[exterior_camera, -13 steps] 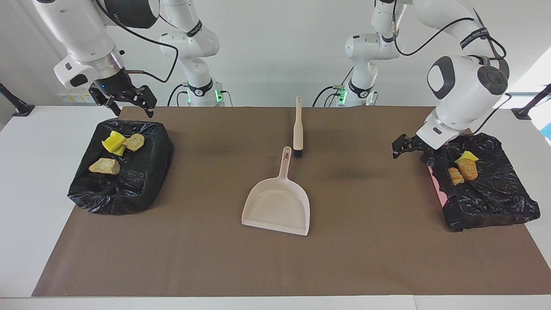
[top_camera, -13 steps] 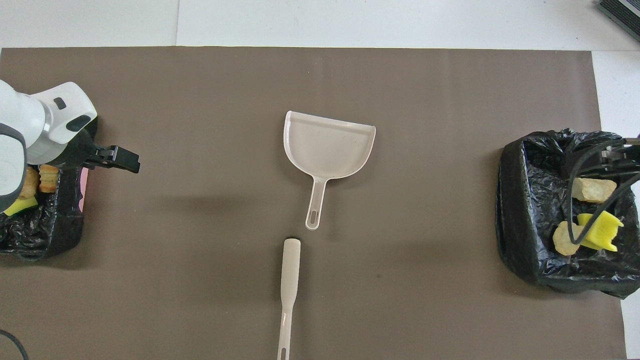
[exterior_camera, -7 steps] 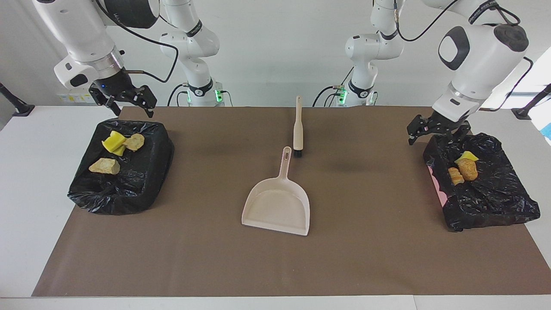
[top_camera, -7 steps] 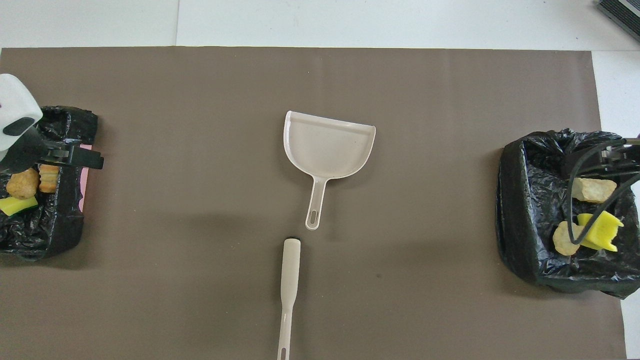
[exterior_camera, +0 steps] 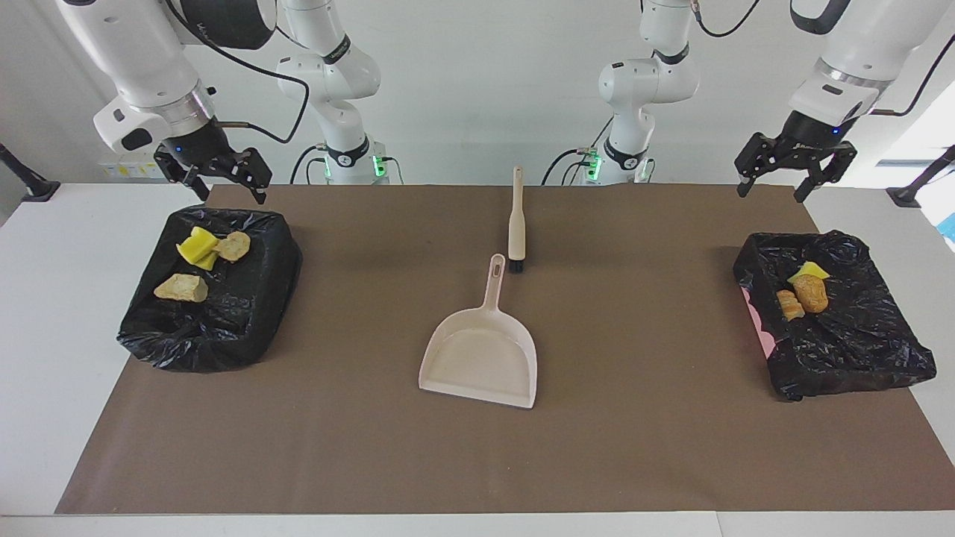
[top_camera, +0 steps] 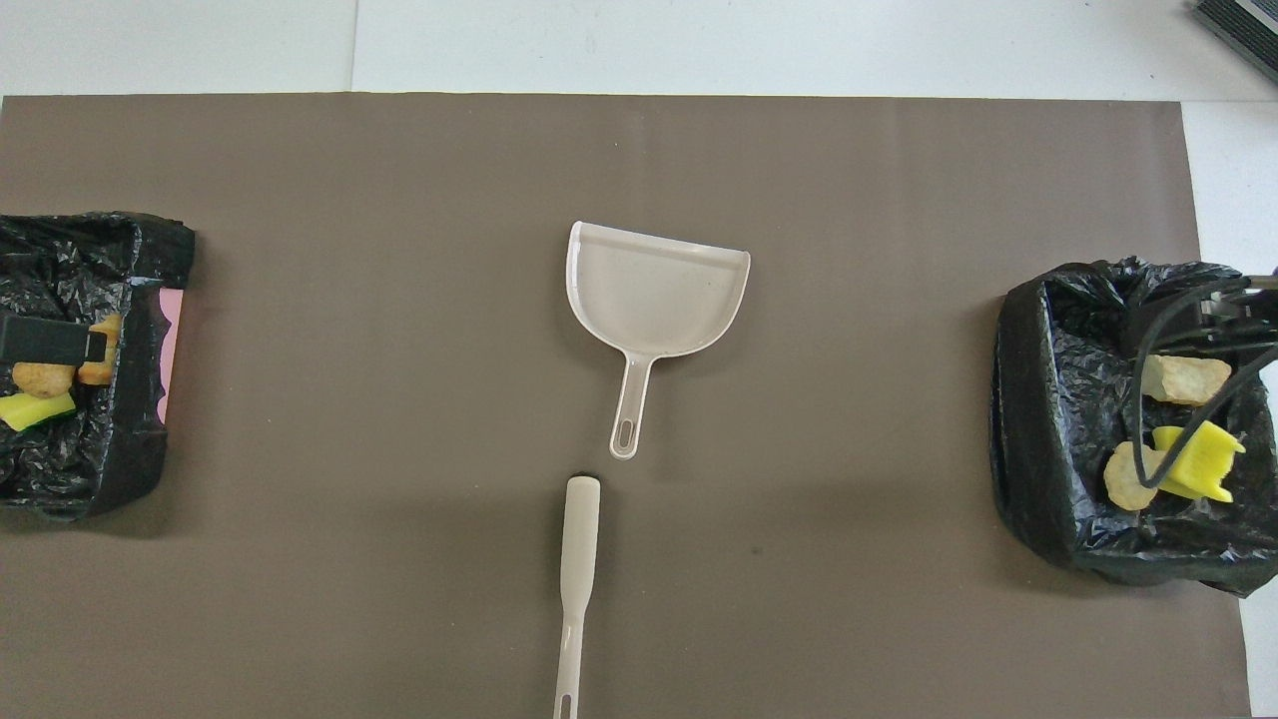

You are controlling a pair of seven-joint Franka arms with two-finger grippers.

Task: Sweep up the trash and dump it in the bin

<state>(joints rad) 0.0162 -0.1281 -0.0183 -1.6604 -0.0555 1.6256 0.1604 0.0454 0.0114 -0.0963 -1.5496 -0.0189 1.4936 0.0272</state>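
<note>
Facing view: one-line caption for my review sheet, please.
Dustpan and brush lie mid-table; trash sits in both black-lined bins; left gripper and right gripper hover open, empty.

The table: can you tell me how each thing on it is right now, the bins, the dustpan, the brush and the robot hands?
Beige plastic dustpan: empty, flat on the brown mat.
Beige black-bristled brush: lying flat, unheld.
Black-bagged bin at the right arm's end: open, holding trash.
Black-bagged bin at the left arm's end: open, holding trash.
Left gripper: open, empty, raised.
Right gripper: open, empty, raised.
</note>
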